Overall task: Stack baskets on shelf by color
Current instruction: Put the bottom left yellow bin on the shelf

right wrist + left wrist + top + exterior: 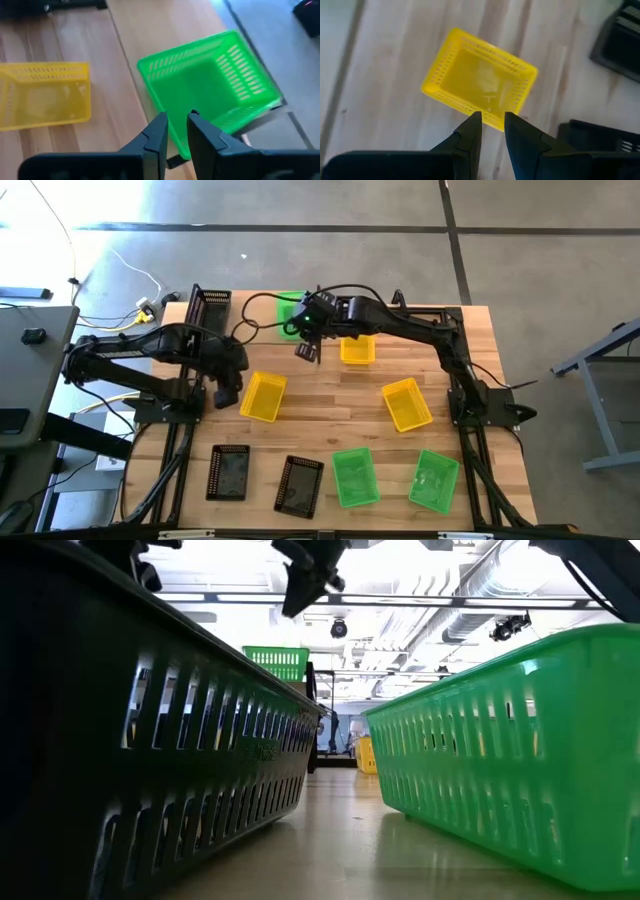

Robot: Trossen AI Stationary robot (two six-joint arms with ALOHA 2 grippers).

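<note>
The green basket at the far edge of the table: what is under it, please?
The green basket sits raised at the table's far edge; a pale board with a dark edge shows beneath it. The basket and the right gripper hide the rest.

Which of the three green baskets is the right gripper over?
The green basket at the table's far edge, beside a yellow one. The right gripper hangs over it; the other two greens sit along the near edge.

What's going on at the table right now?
Two arms are sorting baskets. The right pincer hangs above a green basket at the table's far edge, apparently on the shelf, with a yellow basket beside it. The left pincer hovers over another yellow basket on the table. Both pincers are slightly open and empty. Other baskets wait along the near side.
</note>
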